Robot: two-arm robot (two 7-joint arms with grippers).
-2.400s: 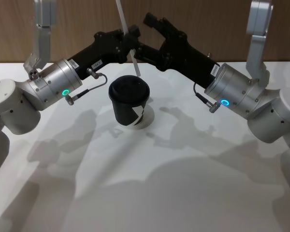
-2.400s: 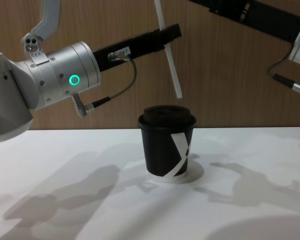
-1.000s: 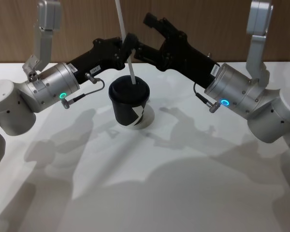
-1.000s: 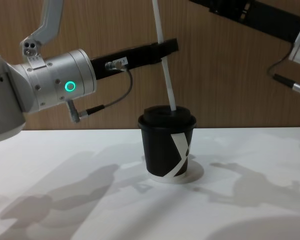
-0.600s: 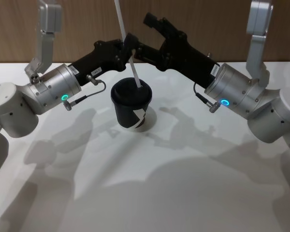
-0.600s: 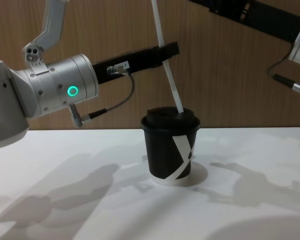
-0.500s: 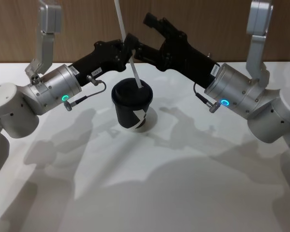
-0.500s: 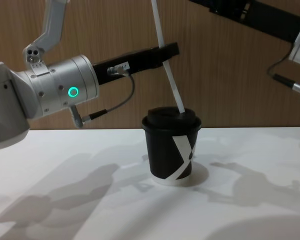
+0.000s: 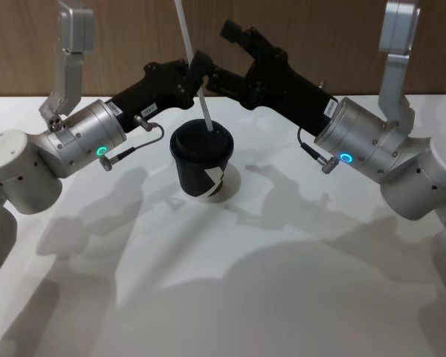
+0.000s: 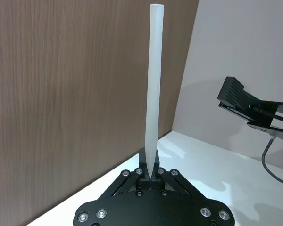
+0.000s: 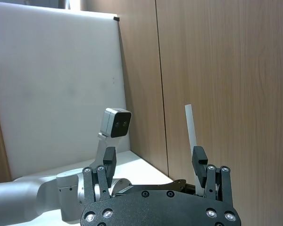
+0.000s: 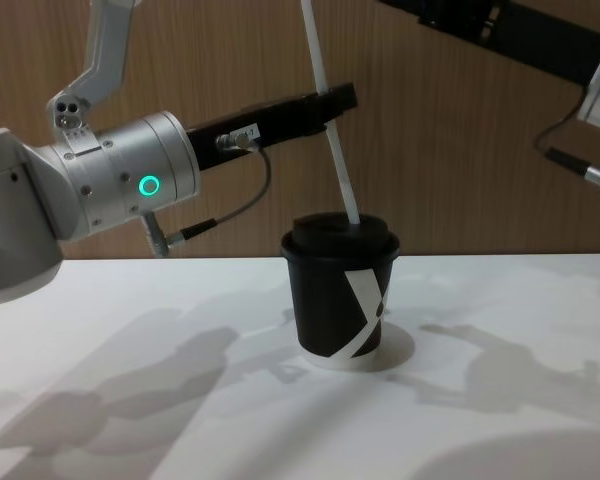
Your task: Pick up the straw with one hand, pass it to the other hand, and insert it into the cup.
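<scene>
Your left gripper [image 9: 201, 73] has its jaws clamped mid-length on the straw [image 12: 330, 125], whose tip rests on the lid of the cup [image 12: 338, 295] on the table [image 9: 230, 282]; it looks light and crushable, so hold gently while the right gripper [image 9: 234, 33], jaws apart, waits beside.

You get bright, even overhead light; soft, layered arm shadows spread across the white counter [image 9: 230, 297] toward 6 o'clock, with no glare and sharp focus.
</scene>
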